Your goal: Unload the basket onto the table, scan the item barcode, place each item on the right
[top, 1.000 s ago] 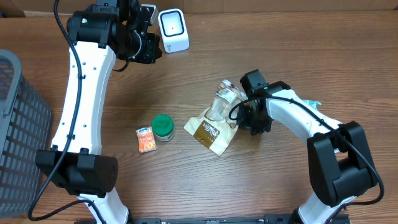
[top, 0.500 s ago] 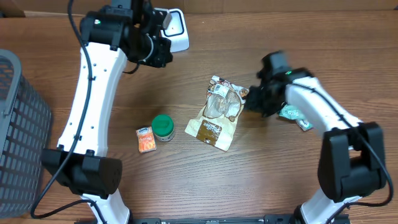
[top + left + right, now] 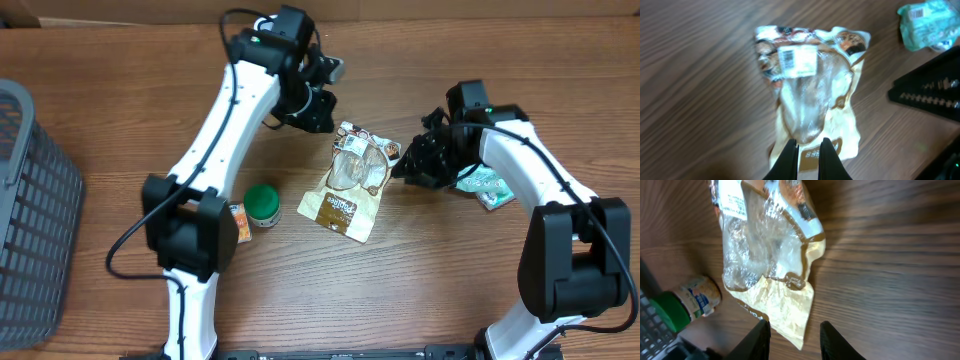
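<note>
The clear-and-tan plastic snack pouch (image 3: 350, 185) lay flat at mid-table on the brown wooden table (image 3: 450, 290), its white barcode label (image 3: 797, 61) facing up at the far end. We could not read the label or the pouch print.

The left gripper (image 3: 808, 157) hung above the pouch, arm stretched inward, fingers clenched on nothing. The right gripper (image 3: 796, 340) stood just beside the pouch's right edge, fingers parted and empty.

A green-lidded jar (image 3: 263, 203) stood left of the pouch, and a teal packet (image 3: 485, 185) lay right of it.
</note>
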